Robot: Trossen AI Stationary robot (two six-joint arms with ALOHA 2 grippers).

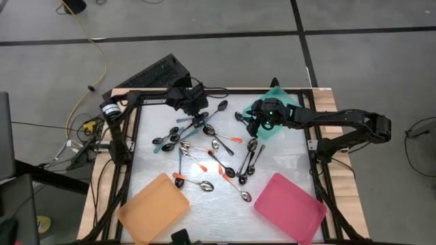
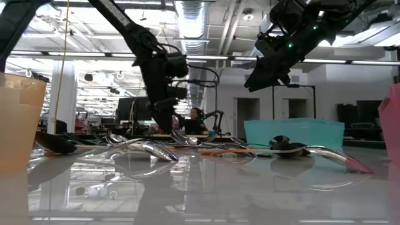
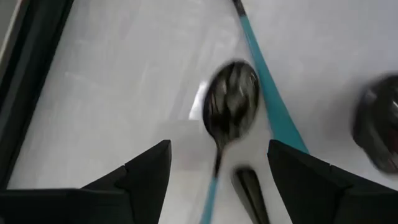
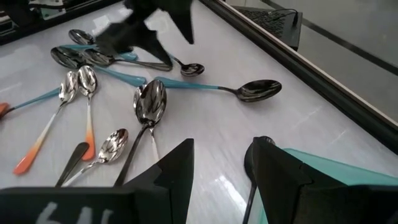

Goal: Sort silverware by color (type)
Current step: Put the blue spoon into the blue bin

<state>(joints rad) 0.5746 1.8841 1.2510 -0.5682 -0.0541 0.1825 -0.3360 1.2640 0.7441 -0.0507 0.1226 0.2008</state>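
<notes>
Many spoons [image 1: 204,146] lie scattered on the white table, some all silver, some with orange or teal handles. My left gripper [image 3: 217,165] stands open and points down over the far left of the pile [image 1: 195,112]. Below its gap lies a dark-bowled spoon [image 3: 231,106] on a teal handle. My right gripper [image 4: 221,168] hangs open above the near edge of the teal tray [image 1: 281,102], well clear of the table [image 2: 261,78]. A thin dark handle [image 4: 250,202] shows under its gap, beside the tray's edge [image 4: 323,171].
An orange tray [image 1: 153,207] lies at the near left and a pink tray [image 1: 289,207] at the near right. A black frame [image 1: 129,129] runs round the table. A second teal handle [image 3: 267,87] and another dark bowl [image 3: 379,130] lie close to my left gripper.
</notes>
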